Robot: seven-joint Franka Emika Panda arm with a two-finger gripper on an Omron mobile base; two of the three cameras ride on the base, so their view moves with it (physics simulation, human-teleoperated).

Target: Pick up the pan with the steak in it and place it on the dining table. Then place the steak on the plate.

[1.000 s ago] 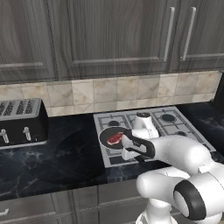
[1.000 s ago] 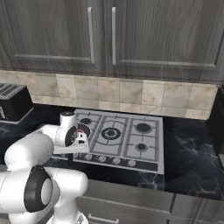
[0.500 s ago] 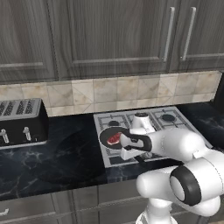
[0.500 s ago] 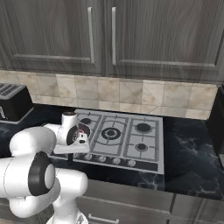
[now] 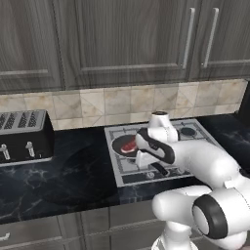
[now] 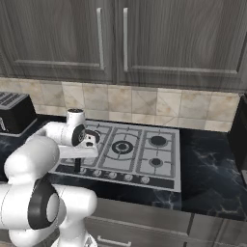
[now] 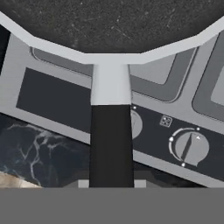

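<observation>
Over the dark counter (image 5: 58, 180), the steak (image 5: 128, 146) is held in the pan (image 5: 122, 145) just above the stove (image 6: 144, 154); the gripper (image 5: 152, 163) is pinched on the pan's handle (image 7: 111, 144).

The pan (image 5: 123, 144) is held just above the left burners of the gas stove (image 5: 161, 149), with the red steak (image 5: 128, 146) lying in it; the white arm reaches over the stove and covers the pan's right side; the gripper (image 5: 151, 167) is down at the pan's black handle, closed on it; a black toaster (image 5: 23, 136) stands well to the left on the dark marbled bench (image 5: 63, 180); dark cabinets (image 5: 122, 39) hang above a beige tile backsplash (image 5: 97, 105).
</observation>
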